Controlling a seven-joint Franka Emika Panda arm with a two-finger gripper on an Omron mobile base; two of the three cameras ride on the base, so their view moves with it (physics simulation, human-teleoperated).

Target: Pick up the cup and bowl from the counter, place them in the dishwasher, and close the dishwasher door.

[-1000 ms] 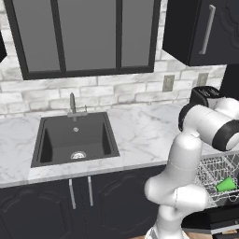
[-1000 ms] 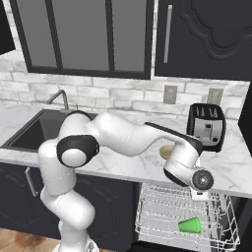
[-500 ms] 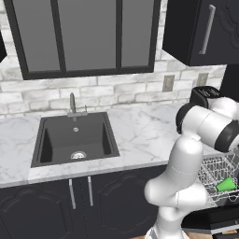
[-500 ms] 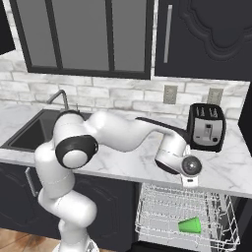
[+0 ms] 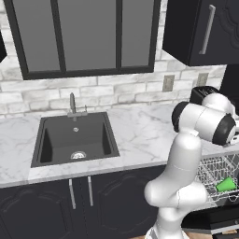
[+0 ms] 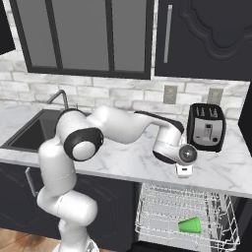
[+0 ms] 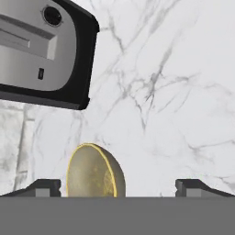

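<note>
Since a second ago the arm has swung its hand up from over the open dishwasher [image 6: 184,216] rack onto the table [image 6: 123,165], so the wrist now sits close before the toaster [image 6: 206,129]. Nearest in the hand view, the claw [image 7: 118,187] has its two tips standing wide apart with nothing between them, and the yellowish bowl [image 7: 94,172] lies just beyond them, off-centre toward the left tip [image 7: 46,187]. Past the bowl is bare marble, and farther still the toaster's black and silver body. Below the table edge, the green cup [image 6: 190,225] already lies in the white wire rack, so the bowl looks to be the step in hand. To do it well, the hand probably needs to shift sideways until the bowl's rim sits between the tips, then come down so one tip goes inside and one outside the wall. A pinch on the rounded outside would likely slip, and nudging the bowl toward the toaster should be avoided.
</note>
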